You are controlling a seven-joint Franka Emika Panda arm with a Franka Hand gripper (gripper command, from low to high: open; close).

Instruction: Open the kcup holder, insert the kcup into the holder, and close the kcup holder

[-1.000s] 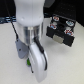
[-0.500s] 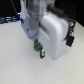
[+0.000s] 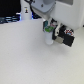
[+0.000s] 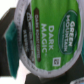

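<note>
Green and white, the kcup (image 3: pixel 48 28) sits up off the table (image 3: pixel 30 60), held at the end of the robot arm (image 3: pixel 44 6). In the exterior view it is a tiny spot of green with a pale part under it. The wrist view shows it very close. Its round foil lid (image 4: pixel 49 37) fills nearly all of that picture. The lid is green with a white rim, and it has words printed on it, such as "DARK MAGIC" and "GREEN MOUNTAIN". A small dark band with tiny writing runs across the lid too.

The gripper (image 3: pixel 49 26) is closed around the kcup and has it in its grasp. Its dark fingers (image 3: pixel 53 23) show on either side of the green pod. The picture is too blurry to see how tight the jaws are.

Just beside the kcup, toward the exterior view's right, is the kcup holder (image 3: pixel 65 37). It is a black boxy block, and it is much bigger than the pod. It rests on the white table. The pictures do not show if the kcup touches the holder, or if the holder is open.

Far back on the exterior view's left stands the robot arm's white base (image 3: pixel 26 11). It is well apart from the kcup and the holder.
</note>
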